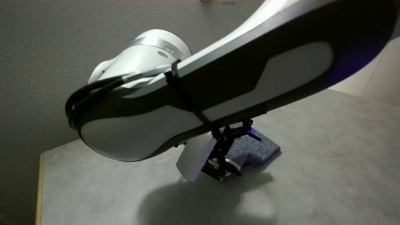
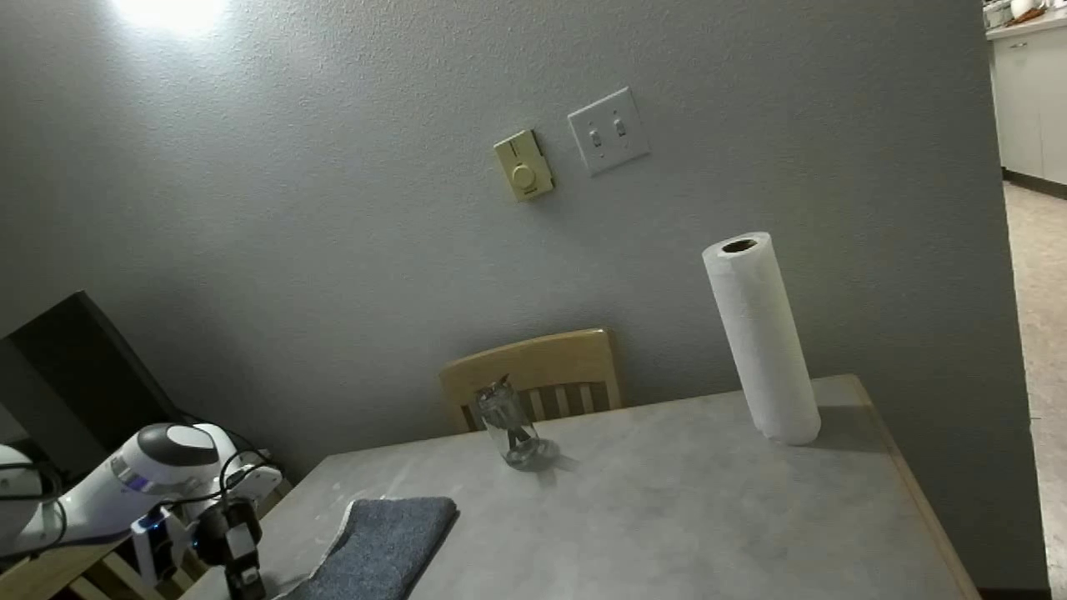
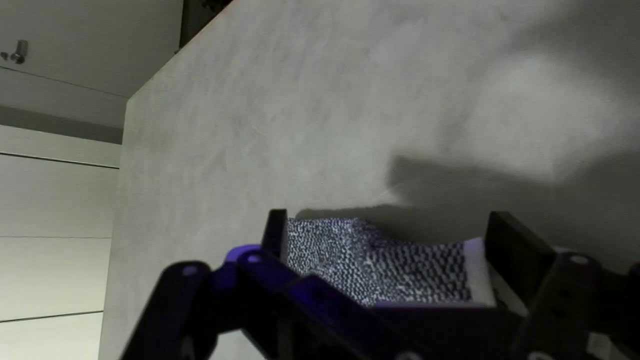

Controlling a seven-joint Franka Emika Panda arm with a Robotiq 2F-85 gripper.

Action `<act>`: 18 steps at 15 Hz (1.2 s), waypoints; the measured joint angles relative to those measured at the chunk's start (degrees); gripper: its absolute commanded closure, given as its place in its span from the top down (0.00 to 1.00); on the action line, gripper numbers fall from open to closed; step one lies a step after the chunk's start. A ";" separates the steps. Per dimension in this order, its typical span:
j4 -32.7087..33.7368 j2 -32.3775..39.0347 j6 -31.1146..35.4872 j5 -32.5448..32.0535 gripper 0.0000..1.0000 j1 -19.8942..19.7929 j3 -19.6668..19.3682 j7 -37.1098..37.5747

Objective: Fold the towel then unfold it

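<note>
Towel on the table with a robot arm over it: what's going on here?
A robot arm has its gripper down at the grey-blue towel, which lies on the table. The gripper is open, spread across part of the towel and not clamped on it; whether it touches is unclear. How far the folding has got can't be told.

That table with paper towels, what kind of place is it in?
Probably a home's dining area: a paper towel roll on the table, a wooden chair beside it, and white cabinets past the wall.
</note>
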 measured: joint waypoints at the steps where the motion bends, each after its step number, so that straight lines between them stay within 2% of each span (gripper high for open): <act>1: 0.00 0.00 0.66 0.00 1.00 0.00 0.00 0.05; 8: 1.04 -0.05 2.90 -0.01 1.00 0.11 -0.16 1.41; 18: 1.78 -0.07 11.78 0.05 1.00 0.10 -0.16 5.65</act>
